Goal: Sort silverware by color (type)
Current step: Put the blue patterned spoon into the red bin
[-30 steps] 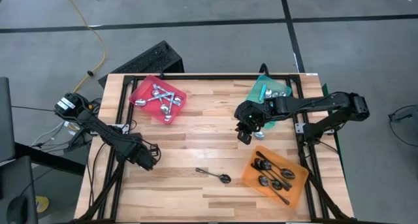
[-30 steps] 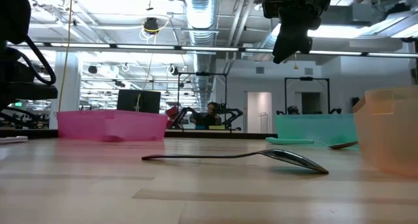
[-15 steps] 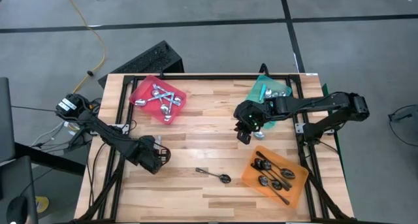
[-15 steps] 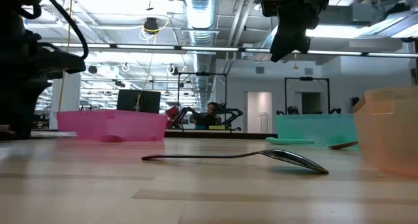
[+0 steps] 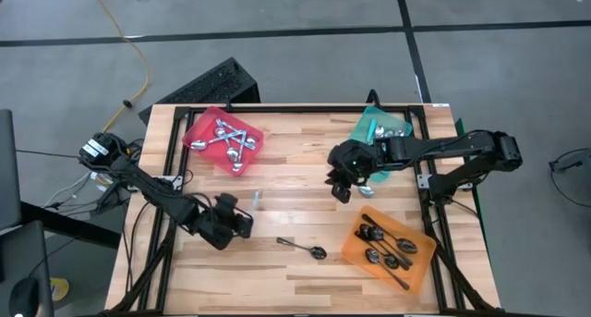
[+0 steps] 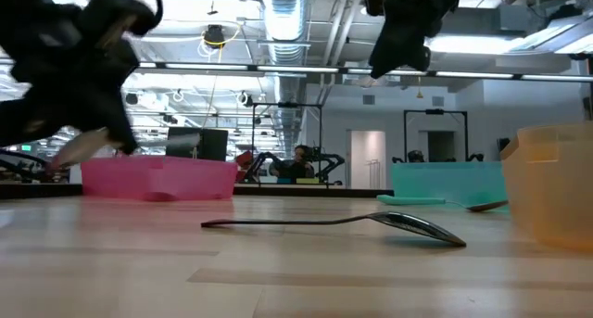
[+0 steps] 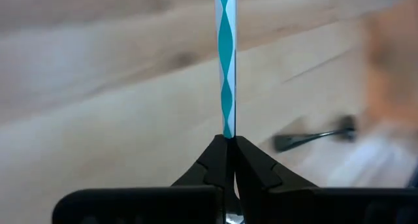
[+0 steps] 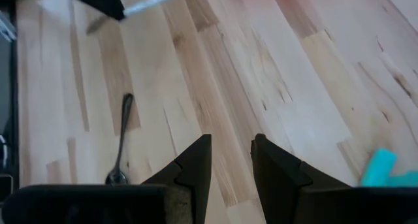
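Looking down from the high view, the left gripper (image 5: 238, 217) sits over mid-table, a teal-handled spoon (image 5: 256, 200) in its grip. One black spoon (image 5: 303, 248) lies loose near the orange tray (image 5: 421, 266); the teal tray (image 5: 367, 119) is at the far right, with the right gripper (image 5: 340, 186) just in front of it.

At table level, that black spoon (image 6: 343, 222) lies flat on the wood.

From the left wrist, the fingers (image 7: 212, 164) pinch the teal handle (image 7: 225, 61) firmly; carry it level and let go only once the right gripper has hold of it.

From the right wrist, the right gripper's jaws stand slightly apart and empty.
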